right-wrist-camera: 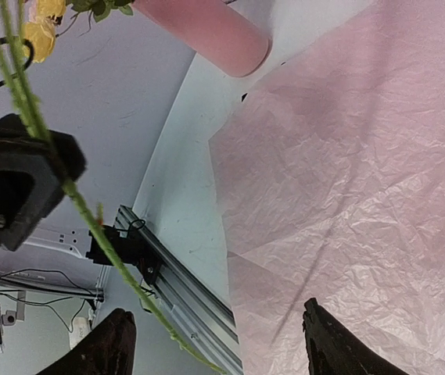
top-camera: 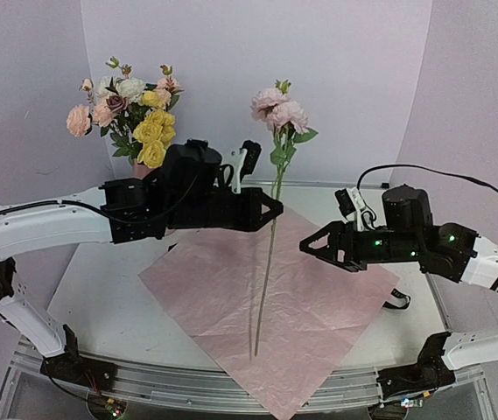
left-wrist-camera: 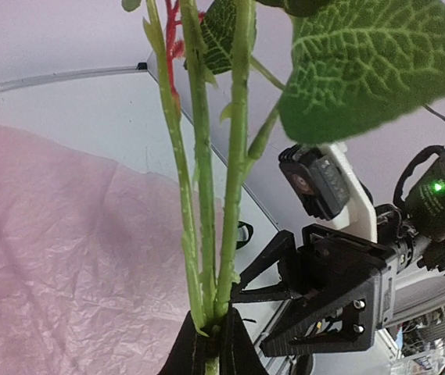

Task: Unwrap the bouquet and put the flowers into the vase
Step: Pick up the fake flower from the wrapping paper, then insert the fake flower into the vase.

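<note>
- Now the left fingers [top-camera: 273, 210] are squeezed tight on the green stems [left-wrist-camera: 206, 195] of the pink flowers [top-camera: 279, 109], just under the leaves.
- The pink flowers stand almost straight up in the air over the middle of the surface [top-camera: 100, 280]. The blooms are on top and the long stems hang down.
- The bottom tip of the stems is down by the pink paper [top-camera: 319, 306]. From the top view it is hard to tell if it touches the paper.
- The right fingers [top-camera: 308, 248] are spread wide apart and grasp nothing. They sit just to the right of the stems and point at them, but do not touch them.
- The pink paper lies flat and crinkly on the surface, under both arms.
- The vase [right-wrist-camera: 206, 35] stands at the back left of the surface, just past the edge of the paper. In the top view the left arm hides most of it.
- A bunch [top-camera: 135, 114] of yellow, pink and cream flowers is already in the vase, well apart from the pink flowers in the left fingers.
</note>
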You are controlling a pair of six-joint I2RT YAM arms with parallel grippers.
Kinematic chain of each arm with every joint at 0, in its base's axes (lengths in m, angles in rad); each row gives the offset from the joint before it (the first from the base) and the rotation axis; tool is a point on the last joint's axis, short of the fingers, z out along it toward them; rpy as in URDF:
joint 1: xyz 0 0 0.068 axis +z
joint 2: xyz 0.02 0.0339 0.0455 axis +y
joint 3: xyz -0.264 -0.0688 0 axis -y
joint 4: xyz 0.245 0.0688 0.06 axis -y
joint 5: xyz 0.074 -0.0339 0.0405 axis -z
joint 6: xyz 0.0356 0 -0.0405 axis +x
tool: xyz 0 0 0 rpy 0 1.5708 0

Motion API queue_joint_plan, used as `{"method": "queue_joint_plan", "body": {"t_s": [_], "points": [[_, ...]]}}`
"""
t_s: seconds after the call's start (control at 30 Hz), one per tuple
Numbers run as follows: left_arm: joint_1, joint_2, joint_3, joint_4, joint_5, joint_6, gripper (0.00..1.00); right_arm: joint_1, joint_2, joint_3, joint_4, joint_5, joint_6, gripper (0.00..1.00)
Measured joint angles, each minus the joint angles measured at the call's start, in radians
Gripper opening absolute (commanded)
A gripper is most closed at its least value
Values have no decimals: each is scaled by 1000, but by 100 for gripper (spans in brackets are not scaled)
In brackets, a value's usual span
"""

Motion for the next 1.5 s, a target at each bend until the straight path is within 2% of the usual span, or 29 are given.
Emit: {"method": "queue_joint_plan", "body": {"t_s": [0.17,0.37,0.7,0.9,1.13,1.5], "points": [[0,-66,80,-107,-72,149,0,0,8,0,-6,30,0,75],[0,-213,118,-197,-234,297,0,0,59,11,-9,49,-7,75],[0,-423,174,-230,-538,480,0,0,208,144,-17,48,-51,75],[0,-435,200,-237,-702,613,0,0,290,237,-14,42,-86,75],[0,-433,218,-236,-855,778,0,0,347,269,-14,35,-103,75],[3,-490,119,-96,-946,937,0,0,398,305,-13,35,-120,75]]}}
